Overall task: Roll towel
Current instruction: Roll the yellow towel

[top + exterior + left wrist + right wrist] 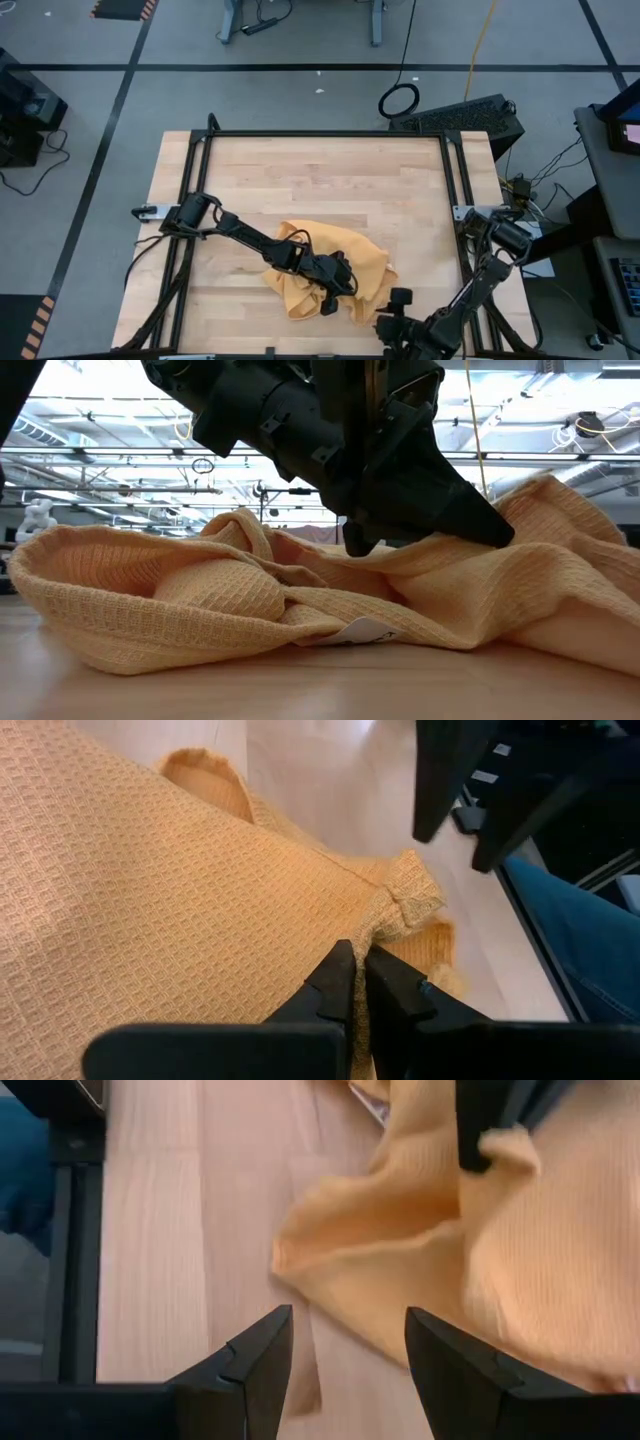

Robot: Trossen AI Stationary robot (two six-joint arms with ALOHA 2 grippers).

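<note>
Towel (325, 275), crumpled near the counter's (330, 175) front edge, right of centre. Left hand (335, 290), fingers clamped on a fold, sits atop the heap. Right hand (393, 322), fingers apart and empty, waits toward the front-right corner, just beside the cloth.

We see the towel (330, 262) lying crumpled in a loose heap on the wooden table (330, 180), towards its near edge and a little right of the middle. Our left arm reaches in from the table's left edge, and the left gripper (338, 285) sits low on the cloth, in the near part of the heap. The right gripper (392, 312) hovers at the near edge, just beside the towel's right end, apart from it.
</note>
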